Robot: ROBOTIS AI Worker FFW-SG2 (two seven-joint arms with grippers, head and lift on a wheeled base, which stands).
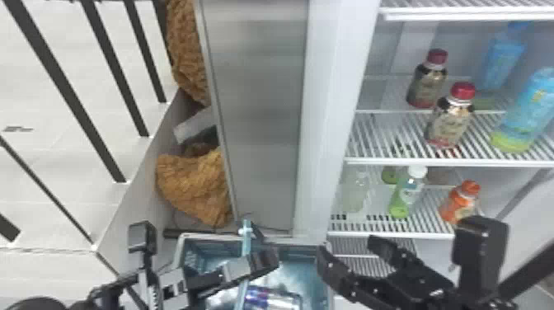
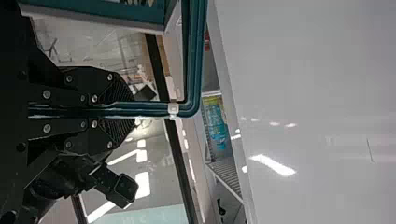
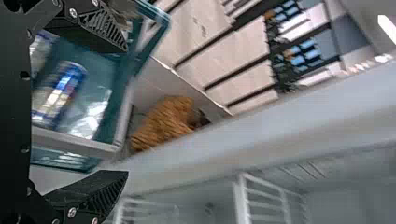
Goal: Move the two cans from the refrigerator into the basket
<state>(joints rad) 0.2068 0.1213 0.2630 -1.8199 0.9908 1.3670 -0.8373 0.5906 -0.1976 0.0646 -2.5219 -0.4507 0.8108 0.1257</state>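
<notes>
Head view, basket: teal with a grey rim (image 1: pixel 206 236), at the bottom edge, in front of the refrigerator (image 1: pixel 336 103).
Head view, can: one blue-and-silver can (image 1: pixel 274 300), lying in the basket.
Head view, left gripper: the left gripper (image 1: pixel 264 259), over the basket, at its handle (image 1: pixel 246 239).
Head view, right gripper: the right gripper (image 1: pixel 348 246), fingers spread, empty, beside the lower shelves.
Head view, middle shelf: two red-capped bottles (image 1: pixel 451 117), upright; two blue bottles (image 1: pixel 529 111).
Head view, shelf below: white-capped bottle (image 1: pixel 408 191), green at its base; orange bottle (image 1: pixel 461 202).
Head view, left of refrigerator: brown rough-textured item (image 1: pixel 193 185).
Left wrist view, fingers: left gripper (image 2: pixel 123 109) pinching the teal handle.
Left wrist view, refrigerator: blue-labelled item above a shelf.
Right wrist view, fingers: right gripper (image 3: pixel 119 111) set wide apart, nothing between the pads.
Right wrist view, cans: two in the basket; the second can (image 3: pixel 41 50) partly hidden.
</notes>
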